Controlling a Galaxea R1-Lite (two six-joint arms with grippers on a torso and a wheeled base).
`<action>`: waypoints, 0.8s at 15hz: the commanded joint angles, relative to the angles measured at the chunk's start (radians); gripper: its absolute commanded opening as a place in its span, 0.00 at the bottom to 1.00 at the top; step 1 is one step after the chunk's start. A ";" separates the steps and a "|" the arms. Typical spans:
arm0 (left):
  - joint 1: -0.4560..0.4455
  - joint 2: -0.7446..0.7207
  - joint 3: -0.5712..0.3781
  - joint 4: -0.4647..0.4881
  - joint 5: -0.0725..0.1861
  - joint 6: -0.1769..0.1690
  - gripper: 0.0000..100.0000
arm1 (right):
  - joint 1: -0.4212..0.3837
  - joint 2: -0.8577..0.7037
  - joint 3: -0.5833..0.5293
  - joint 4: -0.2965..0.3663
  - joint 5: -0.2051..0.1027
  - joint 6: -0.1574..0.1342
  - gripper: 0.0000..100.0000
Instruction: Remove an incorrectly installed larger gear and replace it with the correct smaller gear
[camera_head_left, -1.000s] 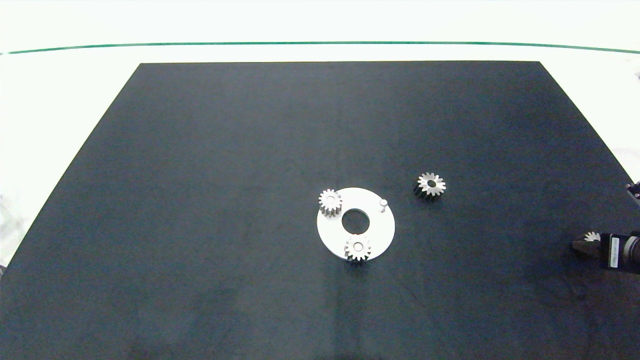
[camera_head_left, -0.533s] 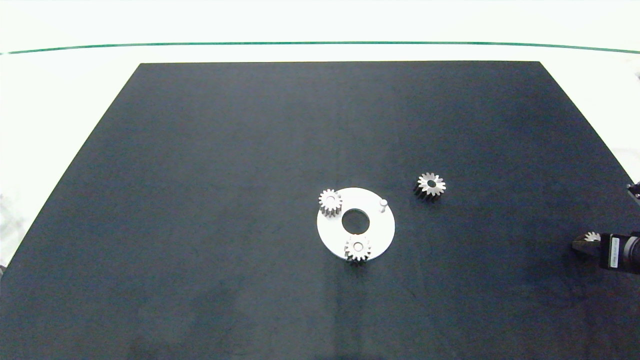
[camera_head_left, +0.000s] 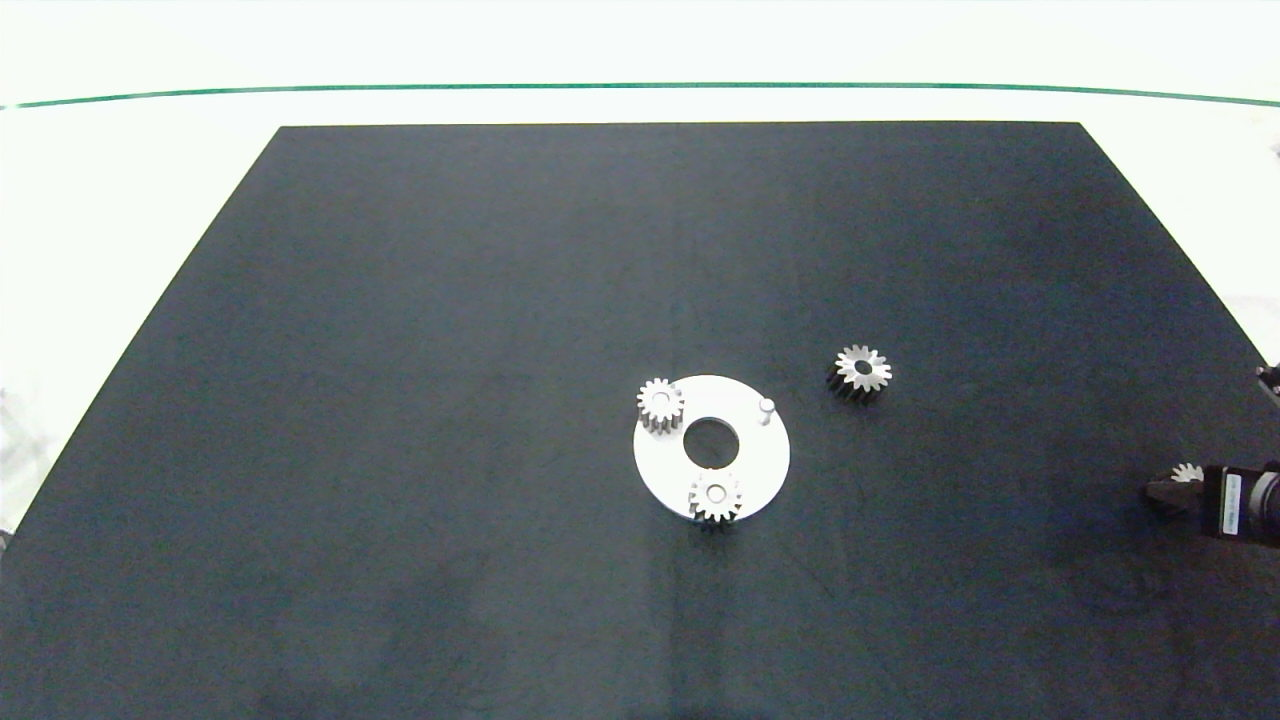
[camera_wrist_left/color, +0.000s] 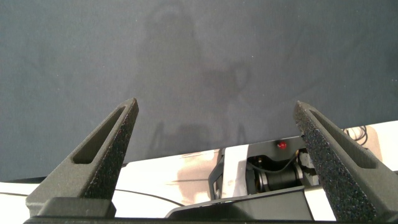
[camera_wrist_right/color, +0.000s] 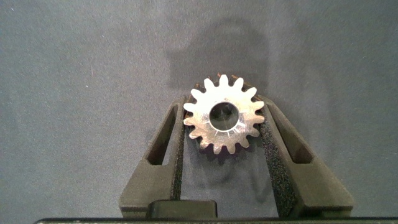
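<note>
Right gripper at surface's right edge, fingers clamped on the smaller gear, ready for the bare peg. The larger gear lies off the plate, toward that edge. Left gripper spread wide, idle, holding nothing.

We see matt dark cloth-like mat w/ fine weave. Smaller gear: bright brushed metal, as is larger gear. Round plate looks smooth, pale metal. Right gripper pads: rough, grainy black.
</note>
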 joint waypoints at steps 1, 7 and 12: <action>0.000 0.001 0.000 0.003 0.000 0.000 1.00 | 0.000 -0.013 0.000 -0.003 0.005 0.001 0.19; 0.000 -0.005 0.000 0.003 -0.001 -0.001 1.00 | 0.075 -0.094 -0.006 0.007 0.025 0.009 0.19; 0.000 -0.015 0.000 0.015 0.000 -0.001 1.00 | 0.275 -0.211 -0.021 0.053 0.024 0.004 0.19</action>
